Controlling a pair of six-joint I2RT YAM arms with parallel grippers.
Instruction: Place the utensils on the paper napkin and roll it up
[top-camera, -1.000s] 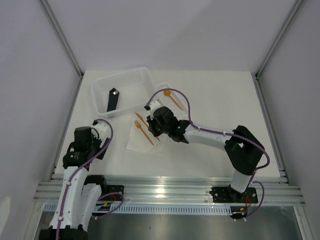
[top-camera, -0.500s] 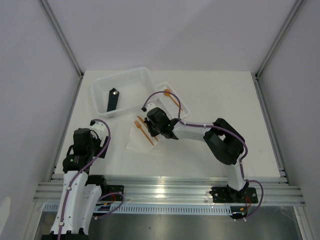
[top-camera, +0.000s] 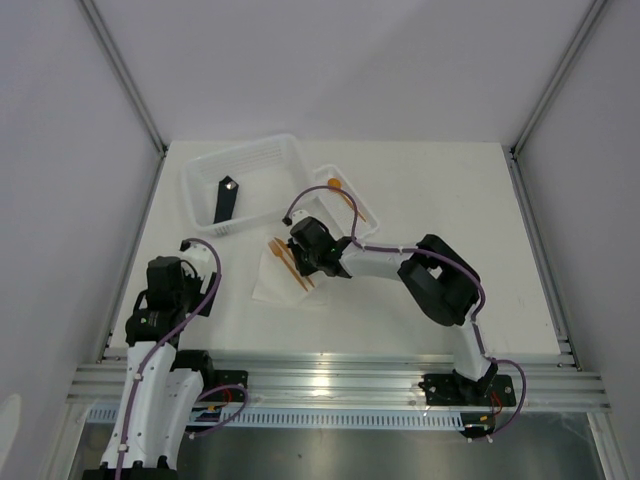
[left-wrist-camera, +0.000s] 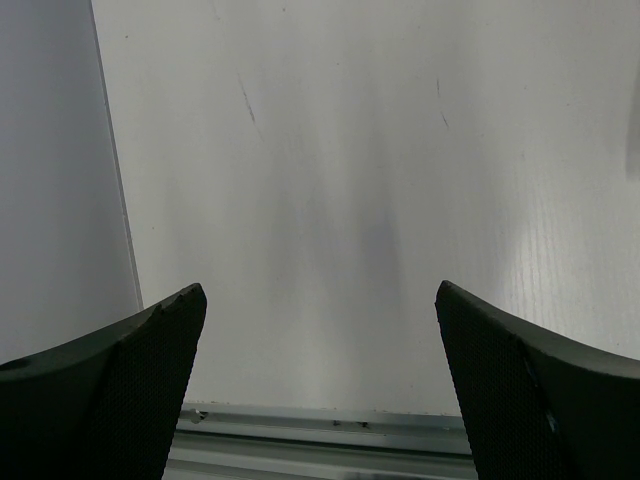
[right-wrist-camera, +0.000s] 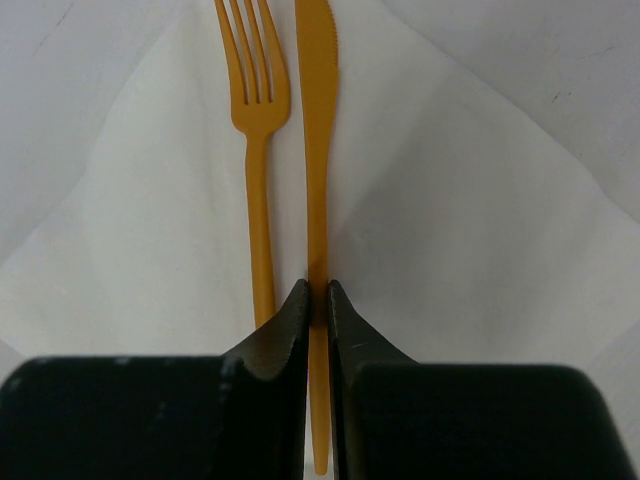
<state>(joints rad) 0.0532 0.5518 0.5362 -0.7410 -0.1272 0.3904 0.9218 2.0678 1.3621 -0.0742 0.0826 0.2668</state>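
White table (top-camera: 430, 190), grey walls (top-camera: 60, 150). On it the paper napkin (right-wrist-camera: 450, 250), bearing fork (right-wrist-camera: 258, 150) and knife (right-wrist-camera: 317, 150) side by side. The right gripper (right-wrist-camera: 318, 300) pinches the knife handle. The left gripper (left-wrist-camera: 318, 292) is wide, holding nothing. The spoon (top-camera: 334, 185) lies in the small tray (top-camera: 324, 172).

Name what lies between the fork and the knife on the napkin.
Only a narrow strip of bare napkin; the right wrist view shows fork and knife parallel, apart.

White tabletop (top-camera: 440, 190) under everything. Far left sits a big white slatted tray (top-camera: 240, 148), and in it a black flat bar (top-camera: 226, 199) with a white dot, lying lengthwise, slightly tilted. Just right of it, a smaller white tray (top-camera: 372, 208), set at an angle. Along the near edge runs an aluminium rail (top-camera: 330, 385). Grey wall panels (top-camera: 330, 60) stand behind.
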